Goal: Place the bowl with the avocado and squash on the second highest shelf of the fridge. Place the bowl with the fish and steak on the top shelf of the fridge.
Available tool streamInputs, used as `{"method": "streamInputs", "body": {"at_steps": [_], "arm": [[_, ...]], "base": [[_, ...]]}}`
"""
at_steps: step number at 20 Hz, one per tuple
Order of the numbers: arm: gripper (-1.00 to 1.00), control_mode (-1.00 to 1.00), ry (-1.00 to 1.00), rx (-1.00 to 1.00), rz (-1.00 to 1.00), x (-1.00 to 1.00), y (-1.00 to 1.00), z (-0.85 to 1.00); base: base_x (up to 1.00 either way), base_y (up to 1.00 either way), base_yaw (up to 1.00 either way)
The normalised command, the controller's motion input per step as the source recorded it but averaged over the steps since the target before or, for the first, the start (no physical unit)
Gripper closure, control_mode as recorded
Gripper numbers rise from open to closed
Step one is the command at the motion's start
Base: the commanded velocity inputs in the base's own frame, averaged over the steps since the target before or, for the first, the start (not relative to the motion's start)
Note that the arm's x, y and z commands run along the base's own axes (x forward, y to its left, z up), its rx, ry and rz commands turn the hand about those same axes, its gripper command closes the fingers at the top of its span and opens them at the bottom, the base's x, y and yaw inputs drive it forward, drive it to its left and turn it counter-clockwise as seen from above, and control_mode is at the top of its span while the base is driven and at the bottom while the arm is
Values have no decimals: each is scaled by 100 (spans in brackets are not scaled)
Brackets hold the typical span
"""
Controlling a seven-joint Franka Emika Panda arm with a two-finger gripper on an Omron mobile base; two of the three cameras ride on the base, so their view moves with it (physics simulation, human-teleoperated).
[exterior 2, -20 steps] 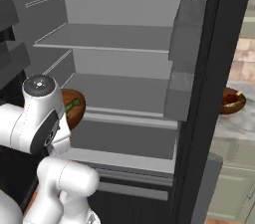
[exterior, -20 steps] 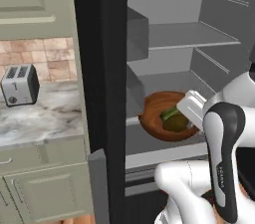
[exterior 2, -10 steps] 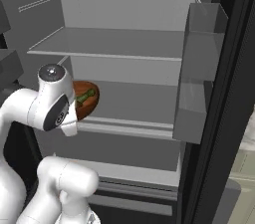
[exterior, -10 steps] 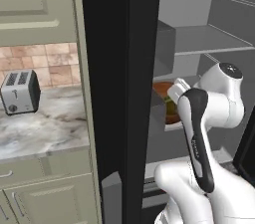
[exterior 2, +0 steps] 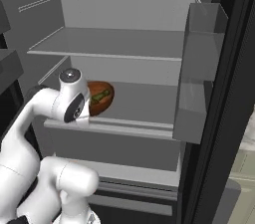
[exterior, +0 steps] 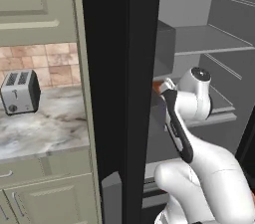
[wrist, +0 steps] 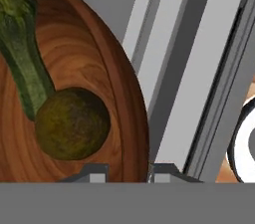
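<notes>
A brown wooden bowl [wrist: 107,63] holds the dark olive avocado [wrist: 72,122] and the long green squash [wrist: 22,66]. My gripper [wrist: 128,174] is shut on the bowl's rim, with one fingertip on each side of the wall. In the right base view the bowl [exterior 2: 101,97] sits inside the fridge [exterior 2: 226,118], tilted, over the left front part of the second highest shelf [exterior 2: 144,106]. I cannot tell whether it touches the shelf. The top shelf [exterior 2: 119,44] above it is bare. A sliver of the bowl [exterior: 156,86] shows past the black fridge frame. The fish and steak bowl is out of view.
Grey door bins [exterior 2: 199,73] hang on the open door at the right. The black fridge frame [exterior: 119,93] stands just left of my arm. A counter [exterior: 40,128] with a toaster [exterior: 19,92] lies further left, with cabinets above and below.
The base has driven closer to the fridge, so both base views have shifted. My arm has carried the bowl up and further in, from below the shelf edge to the level of the second highest shelf.
</notes>
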Motion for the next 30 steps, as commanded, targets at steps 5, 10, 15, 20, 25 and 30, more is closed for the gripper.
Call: {"method": "streamInputs", "body": {"at_steps": [5,10,15,20,25,30], "arm": [[100,-100,0,0,-9,100,0,-9],[-100,-100,1,0,-6,92,-8,-13],[-100,-100,0,0,0,-1,0,7],[-100,-100,-4,0,-7,-72,-22,85],[-100,-100,-3,0,0,-100,-77,76],[-100,-100,-14,-10,24,-100,-72,13]], "base": [[0,0,0],[0,0,0],[0,0,0],[0,0,0],[0,0,0],[0,0,0]]}}
